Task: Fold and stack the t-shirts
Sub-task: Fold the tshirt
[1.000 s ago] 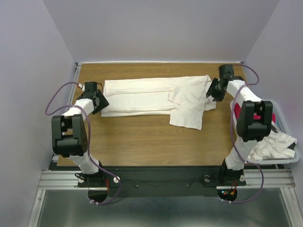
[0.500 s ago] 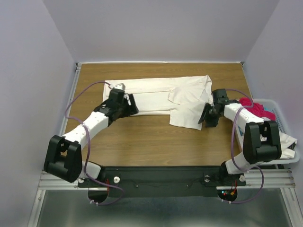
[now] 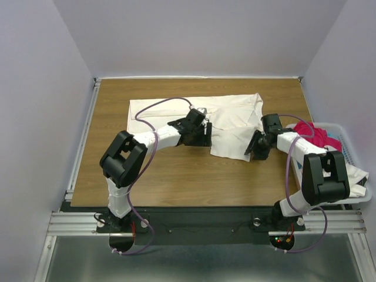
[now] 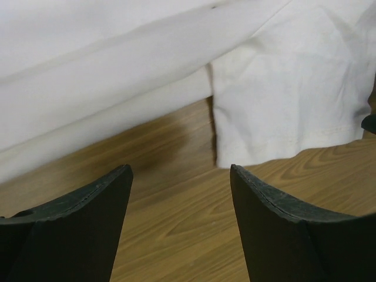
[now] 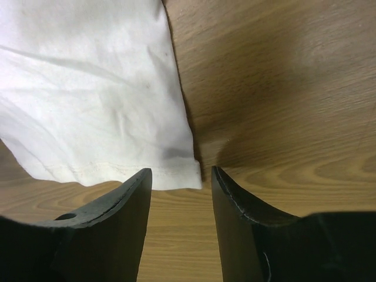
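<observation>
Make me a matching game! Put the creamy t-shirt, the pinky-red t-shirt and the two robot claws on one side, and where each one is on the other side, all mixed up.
Things:
1. off-white t-shirt
2. magenta-red t-shirt
3. left gripper
4. right gripper

Places:
A. in the basket
B. open, at the off-white shirt's near right corner
C. spread on the table
D. open, by the middle of the off-white shirt's near edge

Pairs: 1-C, 2-A, 3-D, 4-B

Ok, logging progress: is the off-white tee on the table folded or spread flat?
Partly folded: the off-white tee lies as a long strip with overlapping layers, one flap sticking out toward the near edge.
</observation>
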Robot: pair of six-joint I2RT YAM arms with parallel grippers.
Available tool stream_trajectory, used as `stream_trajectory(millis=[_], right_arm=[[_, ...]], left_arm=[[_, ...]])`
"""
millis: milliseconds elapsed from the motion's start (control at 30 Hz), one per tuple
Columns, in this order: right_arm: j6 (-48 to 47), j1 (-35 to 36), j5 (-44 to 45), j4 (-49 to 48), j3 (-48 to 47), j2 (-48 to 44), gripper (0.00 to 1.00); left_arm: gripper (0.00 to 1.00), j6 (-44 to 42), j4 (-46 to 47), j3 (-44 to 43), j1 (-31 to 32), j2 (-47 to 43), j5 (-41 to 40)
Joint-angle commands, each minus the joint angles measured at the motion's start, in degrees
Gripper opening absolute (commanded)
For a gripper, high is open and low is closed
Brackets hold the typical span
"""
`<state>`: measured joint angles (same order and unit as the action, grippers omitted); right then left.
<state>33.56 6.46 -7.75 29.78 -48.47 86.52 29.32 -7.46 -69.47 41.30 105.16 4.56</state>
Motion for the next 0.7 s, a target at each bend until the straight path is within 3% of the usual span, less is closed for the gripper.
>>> stream_trajectory(millis=[0,433,567,667], right_arm=[[1.86,0.4,0.45,-3.15,0.39,-0.74,0.51],[2.12,0.57,0.46,-4.03,1.8,0.57,0.5],[2.39,0.84,-0.86,-5.08,2.5,1.63,0.45],[2.39,1.36,-1.65,-5.35,2.5,1.99,0.38]], left_arm=[[0.77,-2.16,-0.53,-7.25,2.47,3.9,0.19],[0.63,-2.69,-6.07,-11.47,6.51,11.03,-2.98],[0.51,-2.95,-6.33,-12.17,7.13,12.69,-2.89],[0.31,-3.3,-6.6,-13.32,7.66,13.66,-2.45]])
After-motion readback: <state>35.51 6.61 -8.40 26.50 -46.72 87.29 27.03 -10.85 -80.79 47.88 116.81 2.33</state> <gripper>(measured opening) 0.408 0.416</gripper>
